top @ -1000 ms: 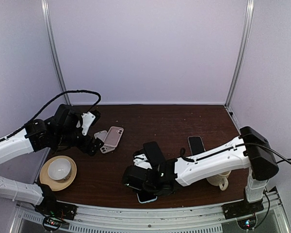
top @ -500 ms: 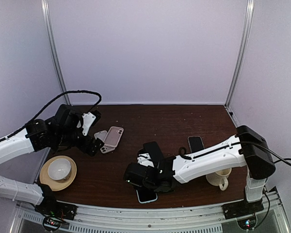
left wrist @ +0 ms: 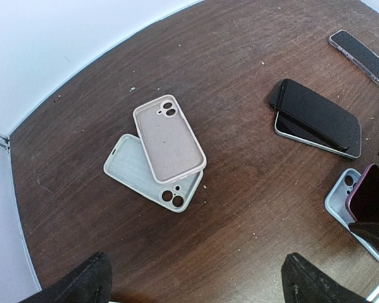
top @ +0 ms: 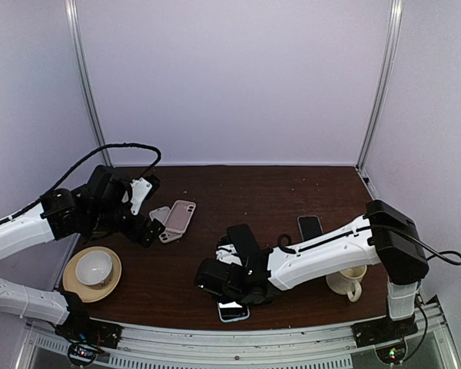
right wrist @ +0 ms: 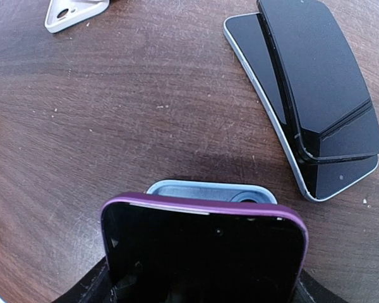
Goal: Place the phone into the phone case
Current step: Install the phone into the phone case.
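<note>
Right gripper [right wrist: 202, 281] clamped across the purple phone [right wrist: 202, 243], which it holds tilted. The blue-grey case [right wrist: 208, 190] lies on the table just below and ahead of its fingers. Two stacked dark phones [right wrist: 316, 82] lie farther ahead, to the right. Left gripper [left wrist: 196, 284] is wide open and holds nothing, above two overlapping pale cases [left wrist: 169, 144].

Glossy white shells linked by bulky black joints form the left arm [top: 15, 234] at nine o'clock, with a braided black cable [top: 115, 145] arching over it, and the right arm [top: 330, 250] at four o'clock, trailing a thinner black cable [top: 444, 254]; the left hand [left wrist: 194, 271] and right hand [right wrist: 202, 265] are matte black.
</note>
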{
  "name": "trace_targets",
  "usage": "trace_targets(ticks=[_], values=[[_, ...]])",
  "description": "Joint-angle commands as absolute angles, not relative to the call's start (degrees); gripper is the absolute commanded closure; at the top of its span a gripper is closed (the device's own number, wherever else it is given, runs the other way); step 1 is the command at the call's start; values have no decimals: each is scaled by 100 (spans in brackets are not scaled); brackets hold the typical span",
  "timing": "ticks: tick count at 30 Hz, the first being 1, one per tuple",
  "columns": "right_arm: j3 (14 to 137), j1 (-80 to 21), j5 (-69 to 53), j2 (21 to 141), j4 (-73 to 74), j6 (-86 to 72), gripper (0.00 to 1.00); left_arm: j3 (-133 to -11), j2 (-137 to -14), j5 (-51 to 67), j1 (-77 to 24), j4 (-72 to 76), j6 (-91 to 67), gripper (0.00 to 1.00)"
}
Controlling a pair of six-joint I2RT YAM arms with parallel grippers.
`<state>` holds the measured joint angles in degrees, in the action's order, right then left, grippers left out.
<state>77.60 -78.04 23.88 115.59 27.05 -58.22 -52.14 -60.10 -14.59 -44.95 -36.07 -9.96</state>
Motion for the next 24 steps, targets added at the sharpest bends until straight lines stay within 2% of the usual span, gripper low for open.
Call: trace_targets(ticks=[1,5,10,20,24], values=[[7830,-7753,2459,11716,3037,-5598,39,-5194,-6011,-1432,-4471,-3362,-923,2],[7816,-7744,2487,11707,3048,-5637,34,-5194,-5994,-1433,-4473,-3350,-914,2],[7790,-7751,2515,11692,3109,-5732,34,-5187,-5979,-1433,-4471,-3349,-914,2],[7725,-7744,2663,11443,2429,-5691,42,-5187,-5975,-1415,-4474,-3347,-914,3],[7515,-7743,2712,11340,2100,-5685,49,-5186,-5968,-1414,-4469,-3341,-914,3]])
